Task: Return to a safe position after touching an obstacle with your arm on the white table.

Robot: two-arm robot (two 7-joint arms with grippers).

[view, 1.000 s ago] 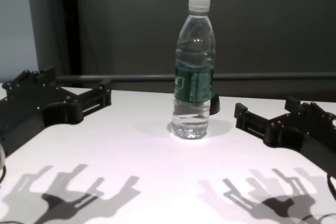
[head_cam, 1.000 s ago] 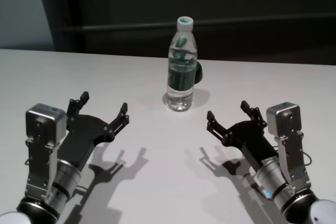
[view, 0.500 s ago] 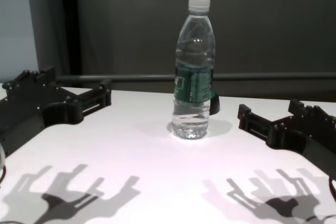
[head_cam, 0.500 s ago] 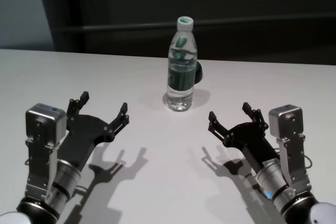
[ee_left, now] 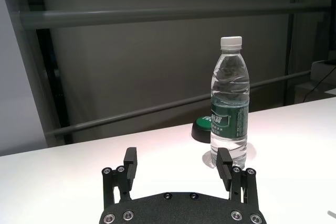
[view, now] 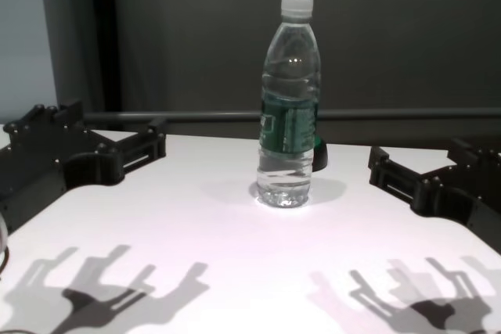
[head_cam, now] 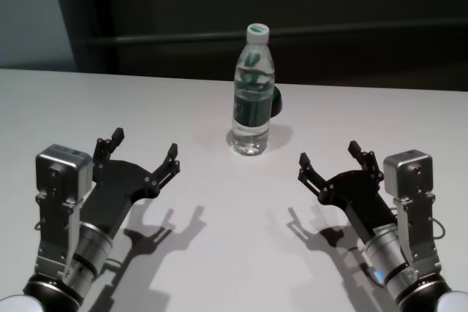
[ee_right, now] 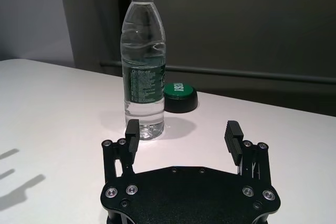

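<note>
White table (head_cam: 183, 253) holds an upright water bottle (head_cam: 252, 93) near its far edge, with a small dark green-topped object (ee_right: 180, 97) just behind. Left gripper (head_cam: 142, 148) and right gripper (head_cam: 329, 157) hover apart from the bottle, fingers spread wide, empty.

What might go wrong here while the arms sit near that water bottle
The water bottle stands upright, tall and narrow, so a sideways sweep by the open right gripper might tip it. Falling backward, it could strike the small dark lid-like object behind it. The open left gripper hovers low over the white table and might scrape it.
</note>
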